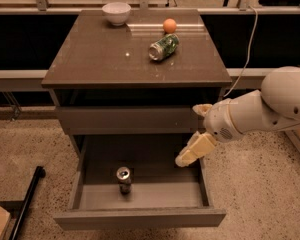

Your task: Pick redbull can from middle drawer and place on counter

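Note:
The redbull can (123,179) stands upright on the floor of the open middle drawer (140,217), left of its centre, with its silver lid facing up. My gripper (188,135) is open and empty. It hangs over the drawer's right side, above and to the right of the can and well apart from it. Its lower cream finger (194,151) reaches over the drawer's right wall. The counter (105,59) is the brown top slab above.
On the counter lie a wider green-patterned can (164,47) on its side, an orange ball (169,25) and a white bowl (116,12). A shut drawer front (130,119) sits above the open drawer. A black pole (27,204) leans at the lower left.

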Action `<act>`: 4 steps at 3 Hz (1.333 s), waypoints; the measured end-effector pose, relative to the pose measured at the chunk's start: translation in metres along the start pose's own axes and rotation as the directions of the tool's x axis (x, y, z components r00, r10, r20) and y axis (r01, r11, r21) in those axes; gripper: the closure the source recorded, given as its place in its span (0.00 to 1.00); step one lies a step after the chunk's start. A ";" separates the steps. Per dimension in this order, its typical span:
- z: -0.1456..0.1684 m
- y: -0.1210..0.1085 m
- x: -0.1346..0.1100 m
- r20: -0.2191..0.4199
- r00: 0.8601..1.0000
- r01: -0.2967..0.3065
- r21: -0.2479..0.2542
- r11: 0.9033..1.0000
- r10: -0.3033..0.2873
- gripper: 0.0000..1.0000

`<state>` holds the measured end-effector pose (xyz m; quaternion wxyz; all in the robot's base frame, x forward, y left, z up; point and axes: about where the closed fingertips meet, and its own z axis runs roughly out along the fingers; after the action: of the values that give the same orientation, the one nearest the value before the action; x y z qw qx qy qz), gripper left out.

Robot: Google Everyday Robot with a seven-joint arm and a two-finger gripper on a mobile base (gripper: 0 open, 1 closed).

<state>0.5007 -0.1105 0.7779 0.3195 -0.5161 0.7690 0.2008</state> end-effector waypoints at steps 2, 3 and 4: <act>0.100 0.016 -0.018 0.172 0.985 0.029 -0.143 0.989 -0.004 0.00; 0.154 0.017 -0.019 0.243 0.970 0.030 -0.203 0.979 0.021 0.00; 0.192 0.009 -0.014 0.265 0.961 0.000 -0.295 0.955 0.082 0.00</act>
<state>0.5508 0.0246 0.6504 0.3386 -0.5085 0.6899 0.3883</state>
